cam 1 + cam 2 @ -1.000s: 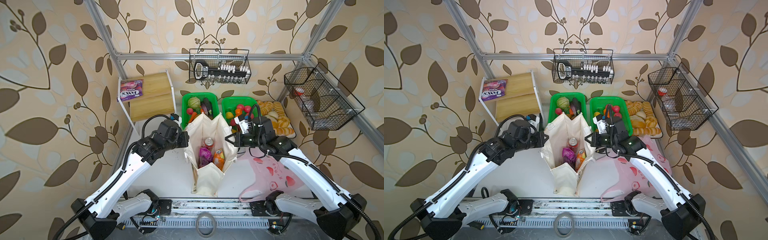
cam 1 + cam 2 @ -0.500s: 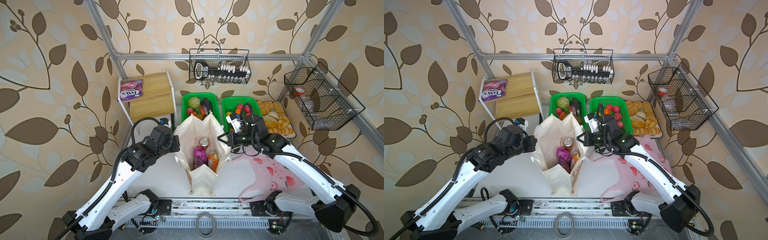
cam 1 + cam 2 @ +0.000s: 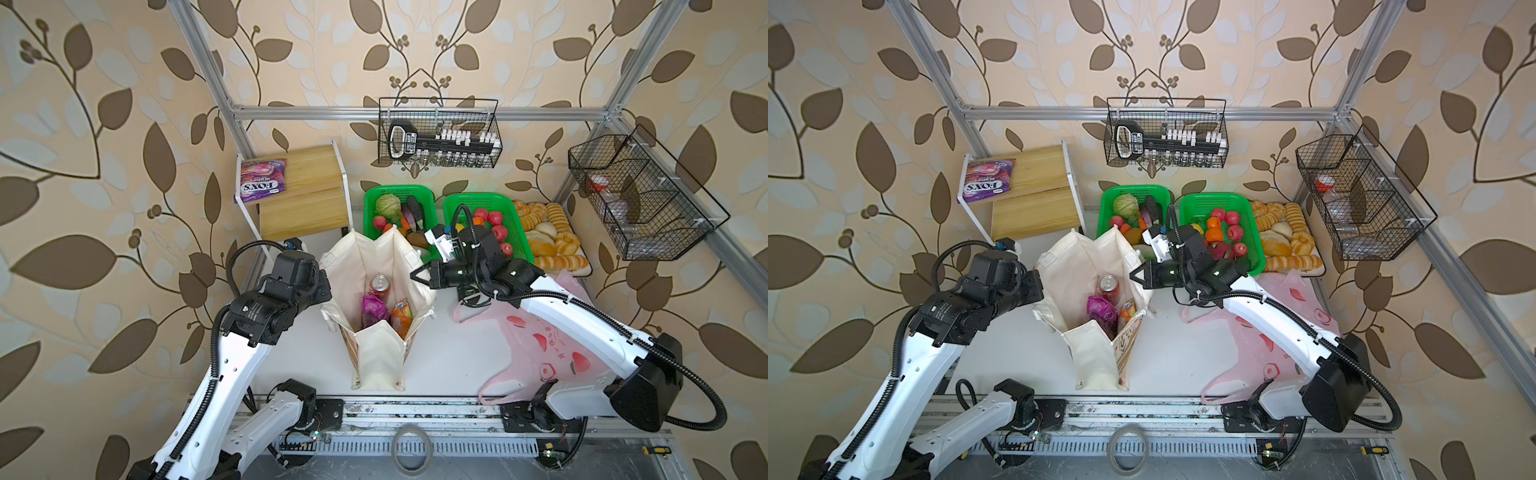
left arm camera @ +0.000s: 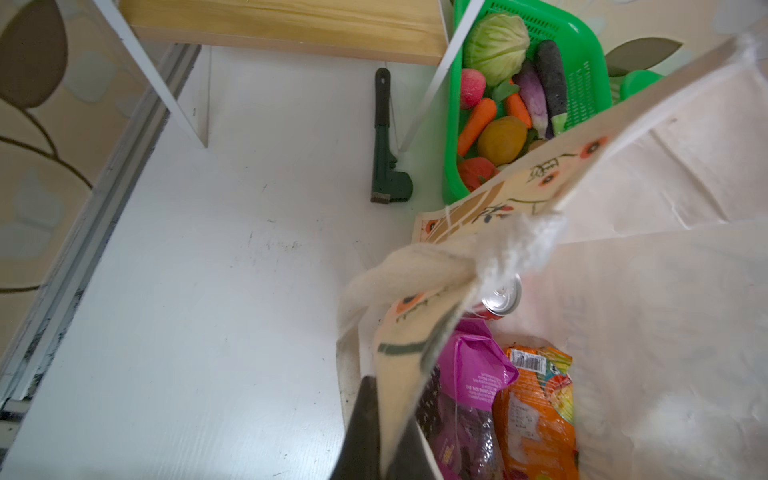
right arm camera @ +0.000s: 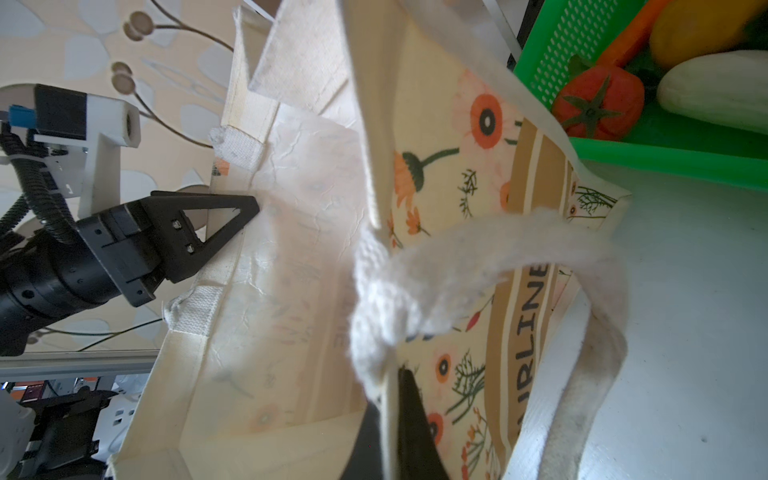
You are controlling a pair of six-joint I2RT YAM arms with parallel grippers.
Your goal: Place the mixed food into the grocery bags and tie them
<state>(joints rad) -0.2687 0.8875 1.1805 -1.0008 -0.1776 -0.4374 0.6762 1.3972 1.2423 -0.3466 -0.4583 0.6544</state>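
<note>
Holding the tote (image 3: 376, 353), left gripper (image 5: 249, 209) and right gripper (image 3: 414, 276) pinch rims

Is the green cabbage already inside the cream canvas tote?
No, in a top view the green cabbage lies in a green basket behind the cream canvas tote.

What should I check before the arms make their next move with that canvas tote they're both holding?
1. Jaws of left gripper shut on canvas tote rim: ok.
2. Jaws of right gripper shut on opposite rim: ok.
3. Tote standing, mouth open: ok.
4. red soda can, purple packet, orange packet inside: ok.
5. cabbage, tomato bagged: not ok, in green basket.
6. pink bag tied: not ok, lying loose.
</note>
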